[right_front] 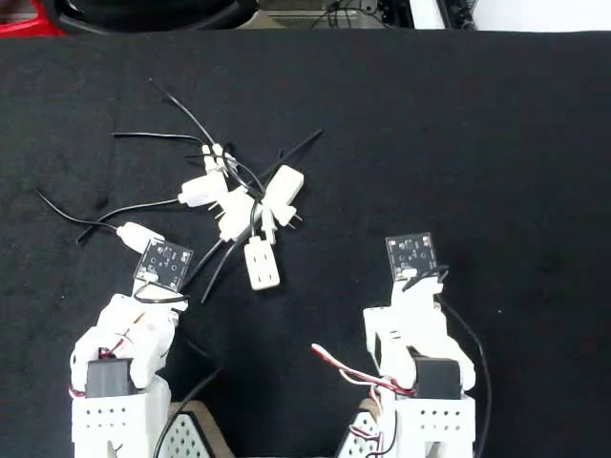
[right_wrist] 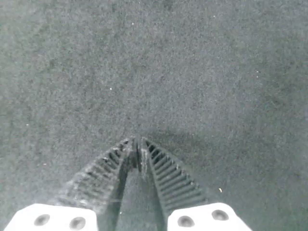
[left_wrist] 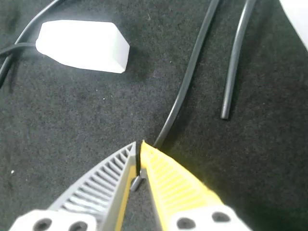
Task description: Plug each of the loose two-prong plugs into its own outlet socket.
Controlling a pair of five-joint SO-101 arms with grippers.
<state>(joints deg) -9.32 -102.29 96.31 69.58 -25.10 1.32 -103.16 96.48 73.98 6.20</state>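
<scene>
Several white plugs and outlet sockets with black cables lie tangled left of the table's centre; one white socket block (right_front: 261, 264) lies nearest the arms. A lone white plug (right_front: 138, 235) lies just ahead of the left arm (right_front: 134, 334), and the left wrist view has this plug (left_wrist: 82, 45) beyond the fingers. My left gripper (left_wrist: 138, 146) is shut low over the cloth, with a black cable (left_wrist: 190, 72) running in under its tips. My right gripper (right_wrist: 138, 143) is shut over bare cloth, and the right arm (right_front: 415, 334) sits apart from the cluster.
A second loose black cable end (left_wrist: 233, 62) lies beside the first. Thin black wires (right_front: 72, 219) trail off to the left of the cluster. The black cloth (right_front: 496, 153) stretches to the right and far side. Red and white arm wiring (right_front: 348, 374) hangs near the right base.
</scene>
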